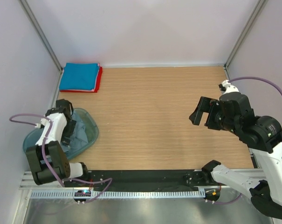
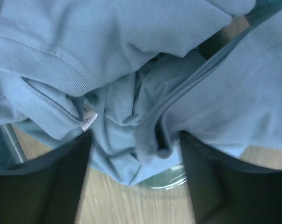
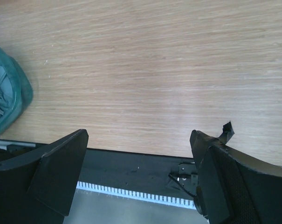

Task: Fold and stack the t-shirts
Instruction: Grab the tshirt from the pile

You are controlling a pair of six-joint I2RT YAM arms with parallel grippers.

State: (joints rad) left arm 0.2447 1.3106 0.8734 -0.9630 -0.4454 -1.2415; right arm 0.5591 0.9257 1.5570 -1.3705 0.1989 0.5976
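A dusty grey-blue t-shirt lies crumpled in the teal tub, its small white neck label showing. My left gripper is open and low over the tub, with bunched cloth between its spread fingers; from above it sits on the shirt. A bright blue t-shirt lies folded square on a folded red one at the far left corner. My right gripper is open and empty, held above the table at the right; its wrist view shows mostly bare wood beneath.
The tub stands at the table's near left edge, also in the right wrist view; its rim shows under the shirt. White walls enclose the far, left and right sides. A black strip and metal rail run along the near edge.
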